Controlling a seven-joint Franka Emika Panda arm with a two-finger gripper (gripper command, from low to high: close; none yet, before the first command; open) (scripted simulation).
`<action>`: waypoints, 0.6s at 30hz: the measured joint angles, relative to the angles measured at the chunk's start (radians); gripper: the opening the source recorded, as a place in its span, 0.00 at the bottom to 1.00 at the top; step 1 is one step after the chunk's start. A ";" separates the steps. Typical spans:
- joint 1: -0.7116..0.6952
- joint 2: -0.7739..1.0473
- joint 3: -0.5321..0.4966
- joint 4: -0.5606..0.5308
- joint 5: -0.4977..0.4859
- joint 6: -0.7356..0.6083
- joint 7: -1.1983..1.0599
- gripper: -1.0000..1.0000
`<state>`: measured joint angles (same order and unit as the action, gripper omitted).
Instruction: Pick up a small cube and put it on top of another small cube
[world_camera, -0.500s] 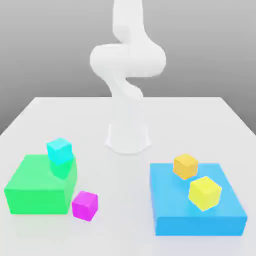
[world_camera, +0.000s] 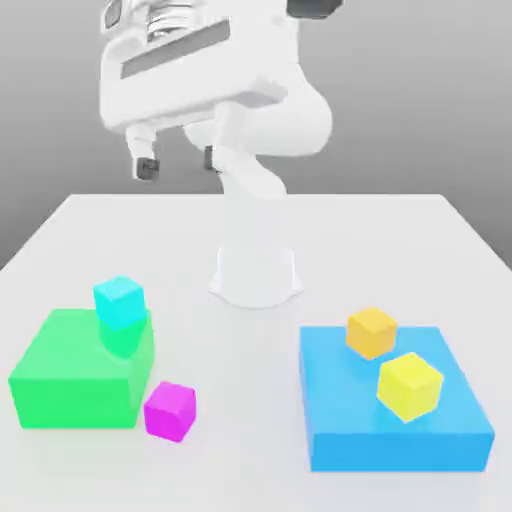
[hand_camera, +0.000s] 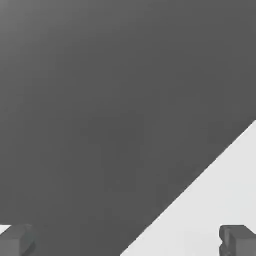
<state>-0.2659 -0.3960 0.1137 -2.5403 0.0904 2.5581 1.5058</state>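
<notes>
The magenta cube (world_camera: 170, 411) sits on the desk (world_camera: 255, 450), just beside the near right corner of the green block (world_camera: 75, 375), as the exterior view shows it. Whether it touches this block, I cannot say with certainty. The cyan cube (world_camera: 120, 303), on which it should be placed, is at the far right corner of the green block's top, seemingly very near the edge there.

Of the task, nothing is completed: the magenta cube is not grasped and nothing is stacked. The reaching, the grasp, the lifting, the placing and the release are all left to do. The gripper (world_camera: 179, 164) is high above the desk, tilted, with its fingers spread wide and nothing between them.

About the room: on the exterior view's right of the magenta cube there is a wide bare part of the desk, up to the blue block (world_camera: 396, 450), which carries the orange cube (world_camera: 371, 333) and the yellow cube (world_camera: 410, 387). So the approach from this side looks easy. On the green block's side the space is narrow, and a finger could strike its wall. The cube should then be lifted well over the block's top before going across, because a low path could push the cyan cube off its edge.
</notes>
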 joint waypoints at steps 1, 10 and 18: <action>-0.014 0.023 0.007 -0.014 0.001 0.015 0.043 0.50; -0.131 0.230 0.056 -0.137 -0.018 0.148 0.449 0.50; -0.208 0.416 0.043 -0.245 -0.099 0.267 0.853 0.50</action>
<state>-0.4742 0.0204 0.1569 -2.7853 -0.0086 2.8255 2.3592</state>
